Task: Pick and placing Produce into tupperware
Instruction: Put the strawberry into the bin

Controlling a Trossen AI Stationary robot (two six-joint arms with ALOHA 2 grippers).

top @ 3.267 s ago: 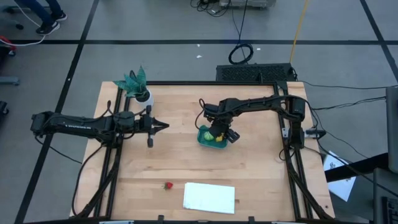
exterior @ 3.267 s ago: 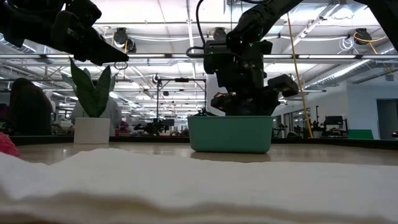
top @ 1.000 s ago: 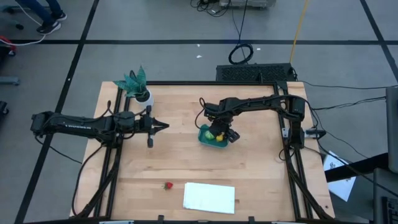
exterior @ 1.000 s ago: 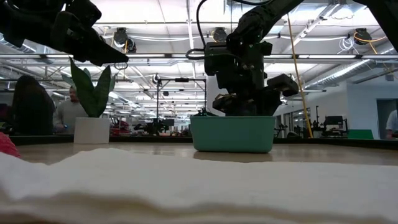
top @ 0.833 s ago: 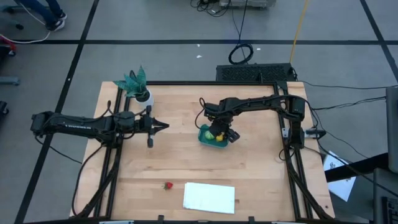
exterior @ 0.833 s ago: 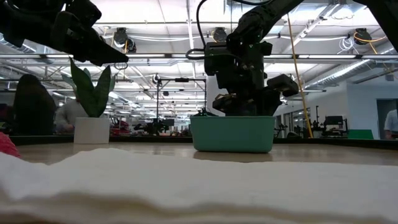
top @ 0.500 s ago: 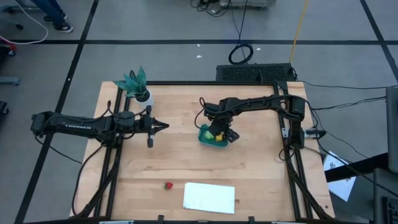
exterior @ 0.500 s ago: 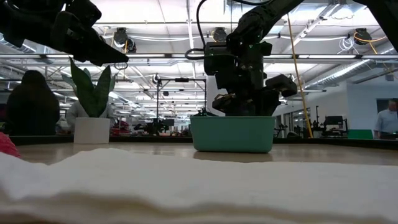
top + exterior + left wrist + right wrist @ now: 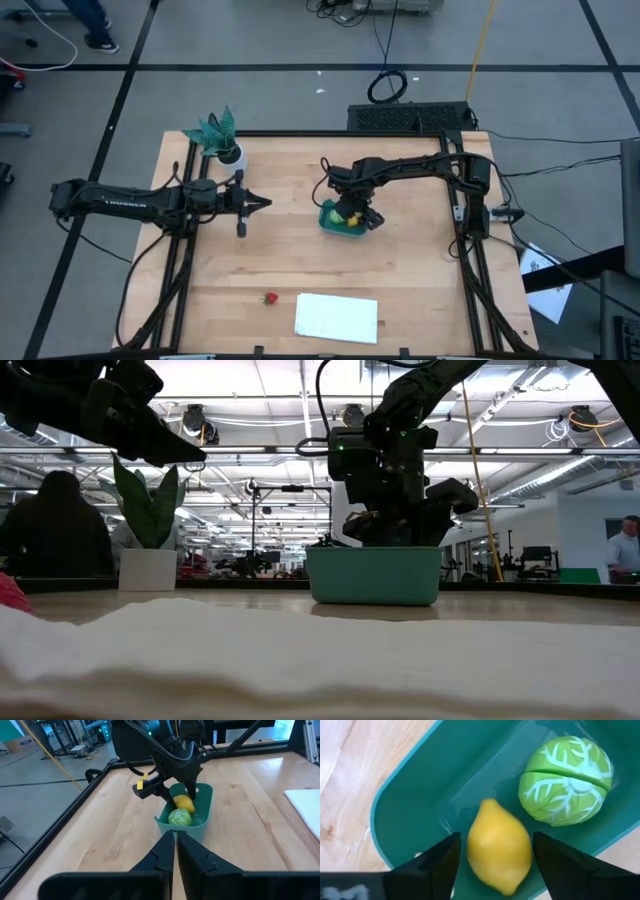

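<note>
The teal tub [image 9: 341, 231] stands at the table's middle. In it lie the light-green round cabbage [image 9: 565, 780] and the yellow lemon [image 9: 497, 847]. My right gripper [image 9: 496, 838] reaches down into the tub, open, one finger close on each side of the lemon; I cannot tell whether they touch it. The lemon rests on the tub's floor. The tiny red strawberry [image 9: 269, 298] lies on the table near the front edge. My left gripper [image 9: 176, 840] is shut and empty, held above the table left of the tub [image 9: 200, 827].
A flat white sheet [image 9: 337, 317] lies at the front edge, right of the strawberry. A teal plant in a white pot [image 9: 222, 140] stands at the far left corner. Bare wood lies between the tub and the strawberry. People show in the room beyond the table.
</note>
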